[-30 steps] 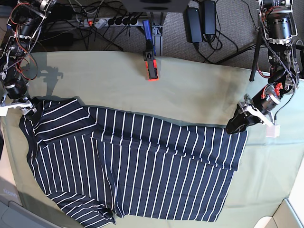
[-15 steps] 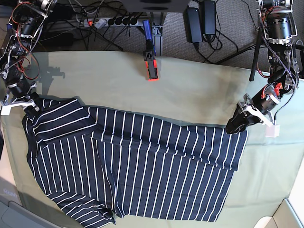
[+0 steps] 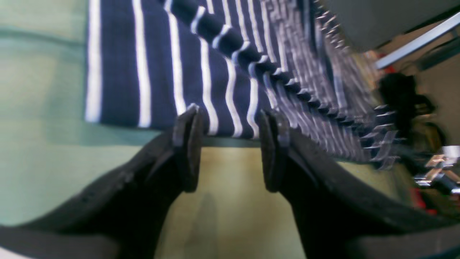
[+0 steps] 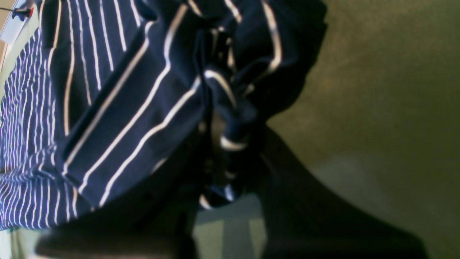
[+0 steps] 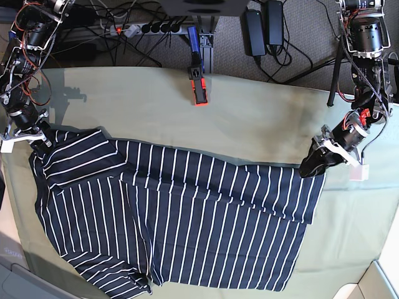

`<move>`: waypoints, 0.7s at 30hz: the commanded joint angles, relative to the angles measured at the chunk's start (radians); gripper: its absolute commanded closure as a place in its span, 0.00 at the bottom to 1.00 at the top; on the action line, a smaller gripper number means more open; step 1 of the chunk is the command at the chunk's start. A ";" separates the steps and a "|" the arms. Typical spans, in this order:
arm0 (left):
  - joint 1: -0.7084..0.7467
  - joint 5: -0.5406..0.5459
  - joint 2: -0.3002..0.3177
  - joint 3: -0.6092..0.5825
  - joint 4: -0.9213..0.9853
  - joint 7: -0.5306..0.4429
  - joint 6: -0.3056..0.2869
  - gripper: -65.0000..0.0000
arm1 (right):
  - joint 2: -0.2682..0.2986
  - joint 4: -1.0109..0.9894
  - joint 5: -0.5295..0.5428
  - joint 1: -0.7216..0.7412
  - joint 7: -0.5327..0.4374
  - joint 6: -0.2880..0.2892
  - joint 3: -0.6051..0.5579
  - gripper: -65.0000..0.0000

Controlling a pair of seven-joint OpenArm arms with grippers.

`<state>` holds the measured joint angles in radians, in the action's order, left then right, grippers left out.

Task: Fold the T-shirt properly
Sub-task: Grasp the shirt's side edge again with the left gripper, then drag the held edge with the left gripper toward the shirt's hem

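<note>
The pale green cloth (image 5: 262, 118) covered the table from edge to edge. On it lay the T-shirt (image 5: 181, 218), dark navy with thin white stripes, spread nearly flat across the middle and near side of the cloth, one sleeve folded over at the base view's left. Beyond the cloth's far edge, a tangle of cables and a power strip (image 5: 146, 28) sat on the floor, and a small red-and-black clamp (image 5: 198, 84) rested at the far middle of the cloth.

The left gripper (image 3: 230, 147) sat low at the shirt's corner on the base view's right, fingers (image 3: 187, 144) spread apart; the hem edge reached just between the fingertips, with bare green cloth showing in the gap. Nothing pinched.

The right gripper (image 4: 224, 158) stood at the shirt's opposite far corner, drawn together on a bunched fold of striped fabric, which rose crumpled from between the fingers in the right wrist view.
</note>
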<state>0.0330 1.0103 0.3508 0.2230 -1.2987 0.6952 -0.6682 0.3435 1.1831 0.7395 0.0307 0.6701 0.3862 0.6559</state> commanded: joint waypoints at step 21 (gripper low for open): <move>-0.100 -0.226 0.008 0.056 0.155 -0.202 0.108 0.36 | 0.019 0.019 0.013 0.011 -0.014 0.060 0.003 1.00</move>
<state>-0.0467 0.7780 0.3470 0.2752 -1.1301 0.5072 -0.5568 0.3431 1.1831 0.7376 0.0303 0.6704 0.3862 0.6556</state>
